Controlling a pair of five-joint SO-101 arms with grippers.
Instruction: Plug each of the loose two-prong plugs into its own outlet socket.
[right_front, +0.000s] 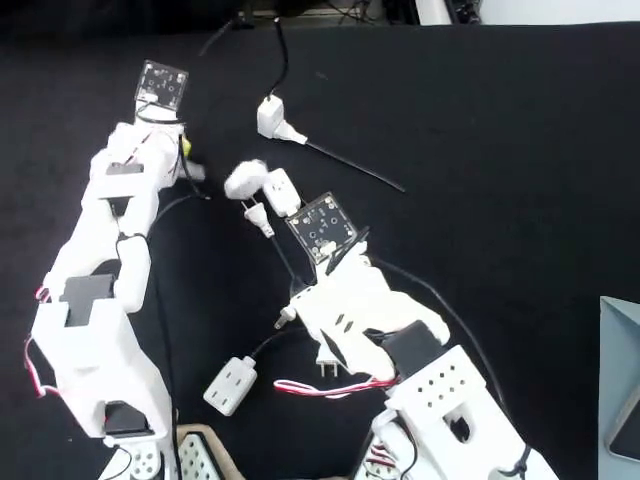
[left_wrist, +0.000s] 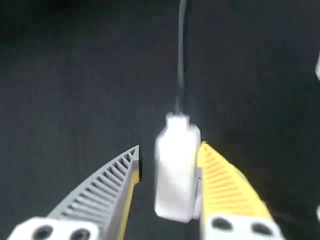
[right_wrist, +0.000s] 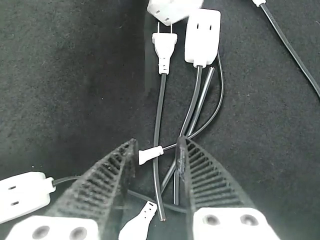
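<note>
Two things are hard to read. In the left wrist view a blurred white block (left_wrist: 176, 170) sits between the fingers of the left pincer (left_wrist: 170, 150). Whether it is a plug or a socket I cannot tell. A thin cable runs off its far end toward the top of the frame. At the top edge of the right wrist view a white piece (right_wrist: 172, 10) is cut off.

The left pincer is partly open: the block leans on the yellow finger (left_wrist: 225, 185), with a dark gap to the grey finger (left_wrist: 107, 185). The right pincer (right_wrist: 156, 145) is partly open and grips nothing. A small plug end (right_wrist: 150, 155) lies on the table between its dark tips, among crossing black cables.

Black cloth covers the table (right_front: 520, 150). A grey object (right_front: 620, 375) is cut off at the right edge of the high view.

Counted in the high view:
- Two slotted sockets show, the centre socket (right_front: 282, 190) and the lower-left socket (right_front: 230, 385).
- Three plugs show bare prongs, the centre plug (right_front: 258, 215) just below the centre socket, the lower plug (right_front: 328, 365) beside the right arm and a small one at the left edge of the right pincer.
- One white adapter (right_front: 272, 118) lies at upper centre, its black cable trailing right.
</note>
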